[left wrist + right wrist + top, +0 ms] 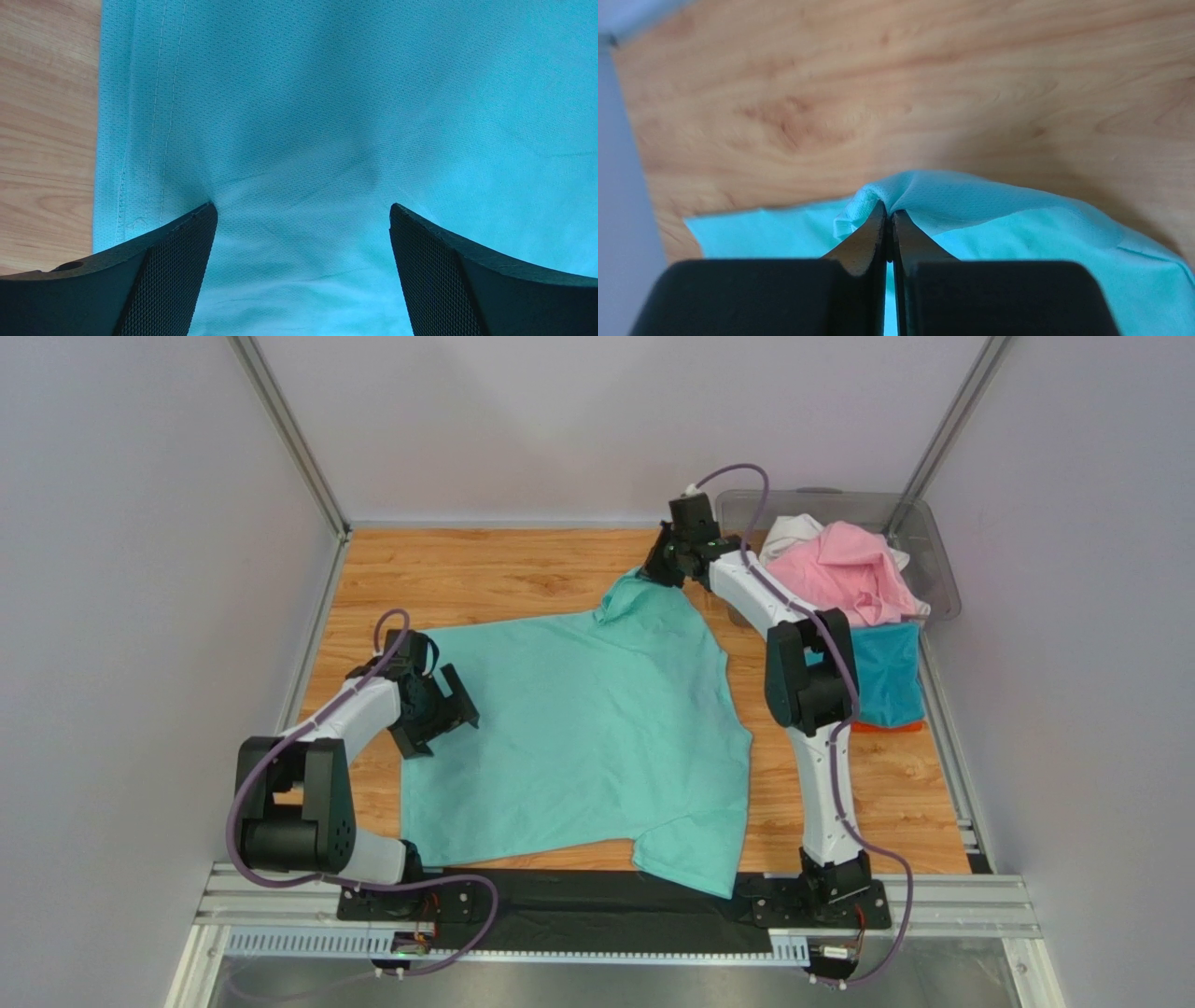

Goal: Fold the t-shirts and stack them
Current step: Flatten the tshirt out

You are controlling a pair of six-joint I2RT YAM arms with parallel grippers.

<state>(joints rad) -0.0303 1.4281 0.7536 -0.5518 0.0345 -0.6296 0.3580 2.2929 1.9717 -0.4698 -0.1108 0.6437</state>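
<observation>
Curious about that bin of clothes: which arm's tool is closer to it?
Right: the right tool pinches the green shirt beside the bin; the left tool is across the shirt, far off.

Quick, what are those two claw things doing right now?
Left gripper: open, over the mint green t-shirt, holding nothing.
Right gripper: shut, pinching a fold of that t-shirt.

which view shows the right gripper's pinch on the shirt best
Right wrist view: the right gripper is shut on a fold of the mint green t-shirt. The top view shows it small at the shirt's far edge; the left wrist view misses it.
</observation>
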